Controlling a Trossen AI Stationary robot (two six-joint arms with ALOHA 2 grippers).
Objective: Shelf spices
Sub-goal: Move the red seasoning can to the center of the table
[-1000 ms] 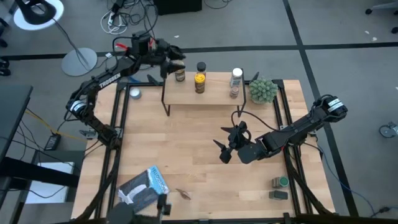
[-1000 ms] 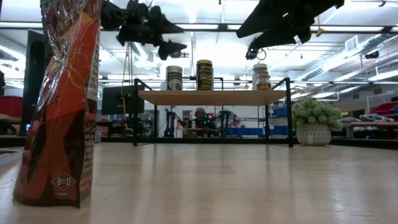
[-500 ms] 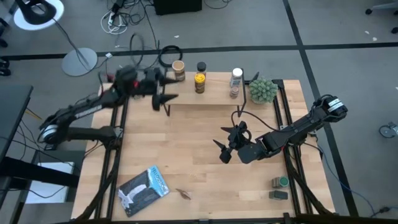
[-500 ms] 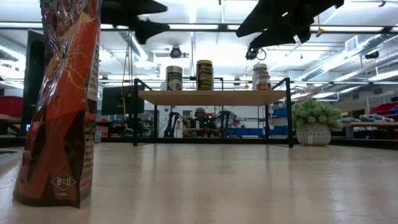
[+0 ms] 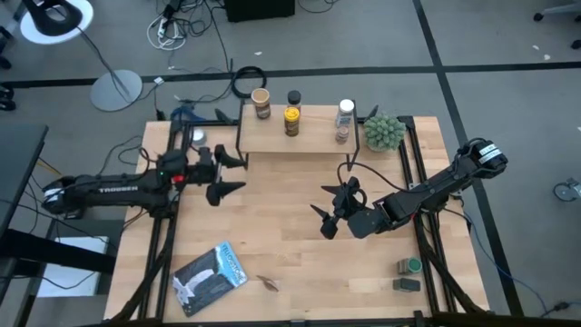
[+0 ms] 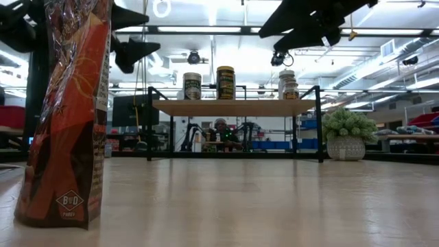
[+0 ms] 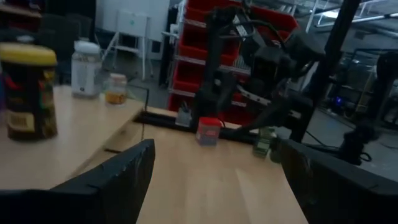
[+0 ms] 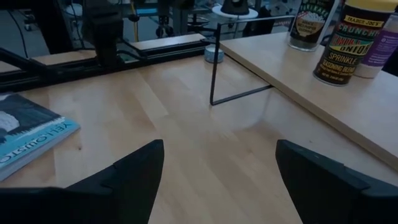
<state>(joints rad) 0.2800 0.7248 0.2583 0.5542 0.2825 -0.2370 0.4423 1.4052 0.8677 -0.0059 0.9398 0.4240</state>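
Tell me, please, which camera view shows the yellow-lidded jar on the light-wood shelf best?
The right wrist view: the yellow-lidded jar stands close and its label shows. The high view shows mostly its lid. The low view shows it small, on the light-wood shelf. The left wrist view shows it dark and blurred.

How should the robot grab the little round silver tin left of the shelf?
Probably from straight above, the left hand closing its fingers across the side wall of the small round silver tin. It sits low and flat, so a level approach finds little wall, and the light-wood shelf has a black leg close by.
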